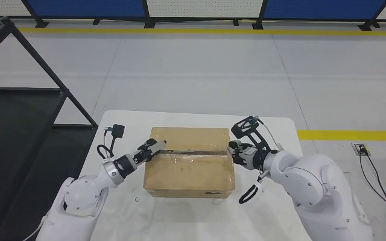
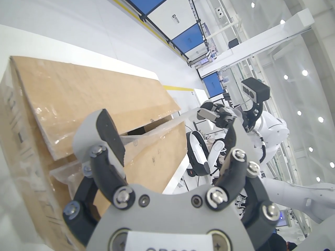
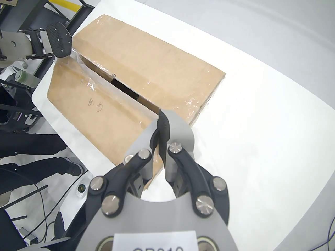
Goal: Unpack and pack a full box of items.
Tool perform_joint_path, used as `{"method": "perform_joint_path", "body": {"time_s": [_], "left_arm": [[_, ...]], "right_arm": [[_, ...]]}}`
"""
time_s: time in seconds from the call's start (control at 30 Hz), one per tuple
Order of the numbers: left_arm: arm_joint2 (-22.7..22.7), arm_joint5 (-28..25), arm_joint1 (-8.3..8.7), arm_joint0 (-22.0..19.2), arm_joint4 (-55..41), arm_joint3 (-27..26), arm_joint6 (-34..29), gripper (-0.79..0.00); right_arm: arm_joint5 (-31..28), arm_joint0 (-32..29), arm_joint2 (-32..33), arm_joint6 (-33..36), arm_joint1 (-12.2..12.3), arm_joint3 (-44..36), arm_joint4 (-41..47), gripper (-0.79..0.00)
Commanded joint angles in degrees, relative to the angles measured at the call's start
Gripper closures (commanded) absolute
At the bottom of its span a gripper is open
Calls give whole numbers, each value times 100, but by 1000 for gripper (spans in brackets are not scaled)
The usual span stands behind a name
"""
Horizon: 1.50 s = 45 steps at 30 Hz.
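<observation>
Brown cardboard box [image 3: 146, 61], oblong, lying flat near the middle of the white table [image 1: 265, 205], its long side running across the robot's front. The two top flaps met along a lengthwise seam. Midway along it the flaps had parted into a narrow dark slit. Clear glossy tape [image 3: 87, 82], wrinkled and catching the light, ran down the seam and folded over both short ends. The cardboard was matt with sharp corners, and one flap carried a few small pen marks. The table top was smooth with rounded corners.

Left gripper [image 1: 152, 146]: placed at the box's left end, level with the seam. Its two fingers were spread wide and held nothing. One black rubbery pad [image 2: 110, 131], backed by a curved grey shell, lay against the loose tape at that end, and the other finger stood clear of the box. From across the box the pad's face showed a fine dotted texture.

Right gripper [image 3: 160, 121]: placed at the box's right end, at the top edge where the seam ended. Its fingers were pressed together, apparently pinching a strip of the clear tape. The strip is thin and hard to make out there, but the left wrist view showed it stretched from the seam to those fingers.
</observation>
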Motion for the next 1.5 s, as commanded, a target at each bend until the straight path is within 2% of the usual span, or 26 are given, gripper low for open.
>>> {"method": "perform_joint_path", "body": {"time_s": [0.0, 0.23, 0.33, 0.4, 0.53, 0.67, 1.0, 1.47], "left_arm": [[19, 0, 0, -13, -8, 1, 12, -785], [9, -198, 2, 72, -195, -90, 96, -785], [-25, -276, 12, 124, -478, -168, -97, -785], [-93, -309, 20, 144, -1112, -195, -443, -785], [-180, -204, 59, 96, -1213, -124, -814, -785], [-33, -7, 64, -52, -1114, 26, -984, -785], [245, 126, 33, -414, -1013, 439, -795, -785], [467, 118, 10, -644, -967, 717, -669, -785]], "right_arm": [[0, 0, 0, 0, 0, 0, 0, 0], [267, 51, -88, 14, -19, 299, 279, 0], [390, 168, -105, 92, -32, 433, 487, 0], [484, 267, -127, 178, -41, 538, 642, 0], [622, 405, -157, 246, -52, 694, 838, 0], [714, 515, -185, 254, -59, 849, 1003, 0], [759, 591, -163, 370, -28, 948, 1205, 0], [814, 701, -180, 559, 23, 1110, 1349, 0]]}}
